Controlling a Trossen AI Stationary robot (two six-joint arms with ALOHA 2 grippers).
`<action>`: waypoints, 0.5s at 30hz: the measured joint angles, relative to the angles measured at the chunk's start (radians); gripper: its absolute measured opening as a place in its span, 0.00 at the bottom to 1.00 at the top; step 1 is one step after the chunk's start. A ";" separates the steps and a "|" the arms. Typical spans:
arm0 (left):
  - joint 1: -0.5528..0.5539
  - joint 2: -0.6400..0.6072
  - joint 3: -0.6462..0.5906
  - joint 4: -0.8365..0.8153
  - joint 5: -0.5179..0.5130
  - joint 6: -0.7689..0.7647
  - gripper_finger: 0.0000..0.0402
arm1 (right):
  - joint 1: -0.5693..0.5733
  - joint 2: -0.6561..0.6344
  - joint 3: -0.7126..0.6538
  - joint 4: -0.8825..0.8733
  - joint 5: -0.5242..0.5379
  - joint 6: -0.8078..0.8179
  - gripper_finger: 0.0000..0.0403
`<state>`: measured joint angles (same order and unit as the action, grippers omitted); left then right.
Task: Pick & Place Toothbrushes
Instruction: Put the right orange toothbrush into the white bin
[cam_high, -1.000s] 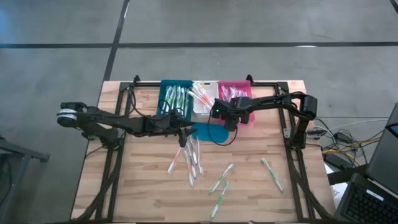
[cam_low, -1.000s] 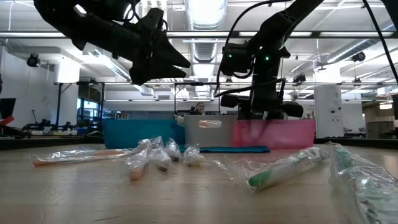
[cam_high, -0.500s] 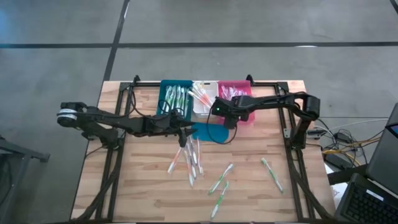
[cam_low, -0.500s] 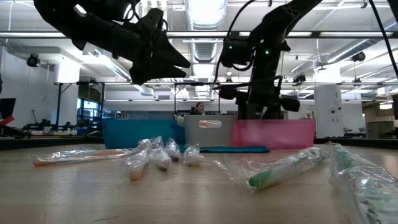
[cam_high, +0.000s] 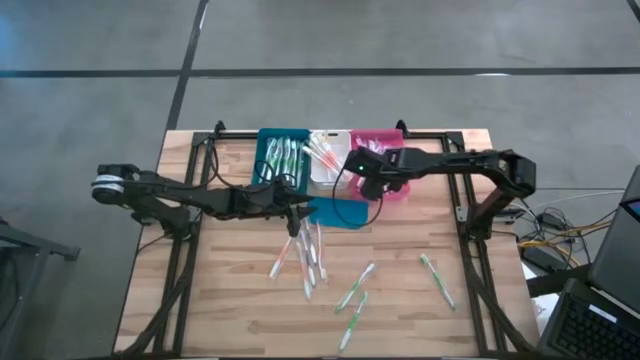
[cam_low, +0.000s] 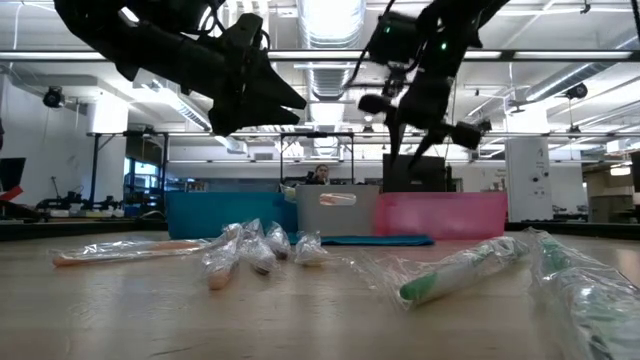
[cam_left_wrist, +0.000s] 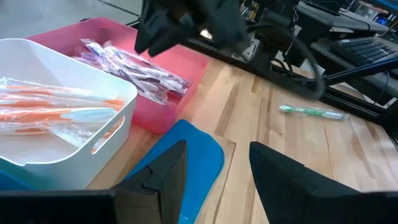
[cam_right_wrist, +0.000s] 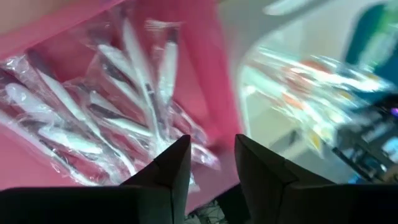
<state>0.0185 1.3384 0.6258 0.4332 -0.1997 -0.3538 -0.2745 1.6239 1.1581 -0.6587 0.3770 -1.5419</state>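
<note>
Three bins stand side by side at the far edge of the wooden tabletop (cam_high: 230, 310): a teal bin (cam_high: 283, 158) on the left holding green-accented toothbrushes, a white bin (cam_high: 325, 160) in the middle with orange-accented ones, and a pink bin (cam_high: 380, 140) on the right with purple-accented ones in clear wrappers (cam_right_wrist: 124, 118). Going from the left, the left arm reaches in well above the tabletop from its base near the left edge, and the left gripper (cam_high: 297, 212) hangs just in front of the teal bin, above the near end of a flat teal lid-like piece (cam_high: 335, 212); its fingers (cam_left_wrist: 163, 180) stand apart with nothing between them. Just below it in the high view lies a cluster of loose toothbrushes (cam_high: 305, 255), white with orange and purple accents, fanned out and partly overlapping. Further right two green-accented toothbrushes (cam_high: 355, 290) lie one behind the other (both wrapped, as the low view shows), and one more green toothbrush (cam_high: 437, 280) lies alone toward the right edge. The right gripper (cam_high: 368, 186) is raised over the front of the pink bin, its fingers (cam_right_wrist: 171, 168) parted by a narrow gap and holding nothing, pointing down at the wrapped brushes inside.
</note>
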 joint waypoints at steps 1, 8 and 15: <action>0.000 0.000 0.000 0.000 0.000 0.000 0.45 | 0.004 -0.015 0.000 0.001 0.000 0.015 0.28; 0.000 0.000 0.000 0.000 0.000 0.004 0.45 | 0.042 -0.136 0.000 0.007 -0.001 0.090 0.21; 0.000 -0.001 0.000 -0.059 0.002 0.004 0.44 | 0.119 -0.236 0.000 0.010 -0.002 0.244 0.14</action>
<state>0.0181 1.3375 0.6258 0.3744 -0.1978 -0.3501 -0.1556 1.3876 1.1580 -0.6484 0.3752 -1.2978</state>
